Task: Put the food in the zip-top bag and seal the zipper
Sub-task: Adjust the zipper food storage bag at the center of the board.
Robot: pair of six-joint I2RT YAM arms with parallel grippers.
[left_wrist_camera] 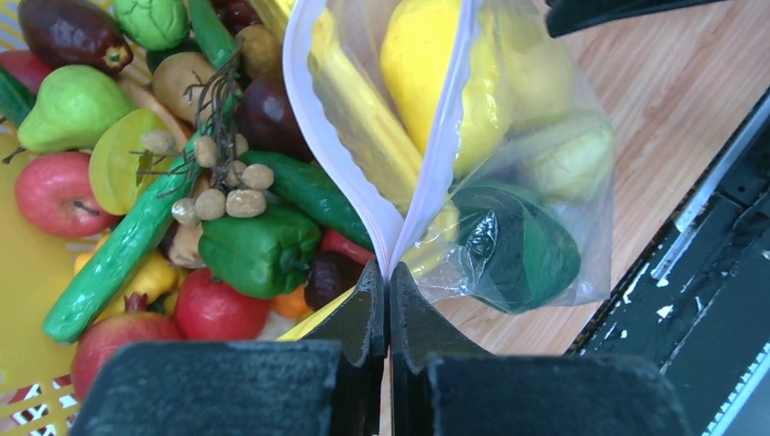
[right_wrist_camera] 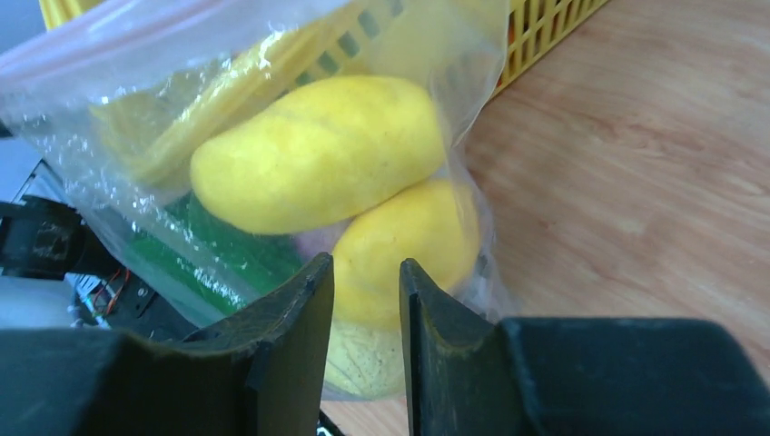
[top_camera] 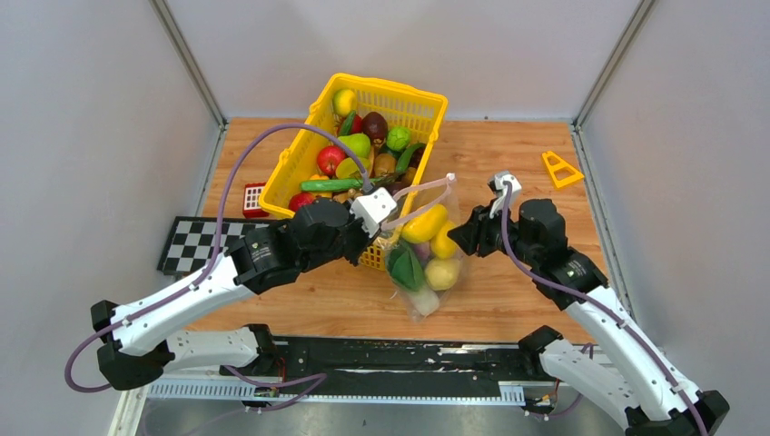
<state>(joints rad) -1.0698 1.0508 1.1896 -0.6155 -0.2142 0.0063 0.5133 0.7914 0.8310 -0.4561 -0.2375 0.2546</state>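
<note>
The clear zip-top bag (top_camera: 427,259) hangs in front of the yellow basket and holds several yellow and green toy foods (top_camera: 425,224). Its pink zipper (top_camera: 422,186) gapes open along the top. My left gripper (top_camera: 386,218) is shut on the zipper's left end; the left wrist view shows the pale strip (left_wrist_camera: 442,136) running into the closed gripper (left_wrist_camera: 389,272), with the bag (left_wrist_camera: 545,154) beyond. My right gripper (top_camera: 457,238) is open and empty beside the bag's right side; its wrist view shows the gripper (right_wrist_camera: 366,272) just short of a yellow fruit (right_wrist_camera: 318,150) in the bag (right_wrist_camera: 118,109).
The yellow lattice basket (top_camera: 427,100) behind the bag holds several more toy fruits and vegetables, among them a green pepper (left_wrist_camera: 259,250). A checkerboard mat (top_camera: 195,241) and a red block (top_camera: 254,198) lie at the left, a yellow triangle (top_camera: 561,169) at the back right. A black rail (top_camera: 390,359) runs along the front.
</note>
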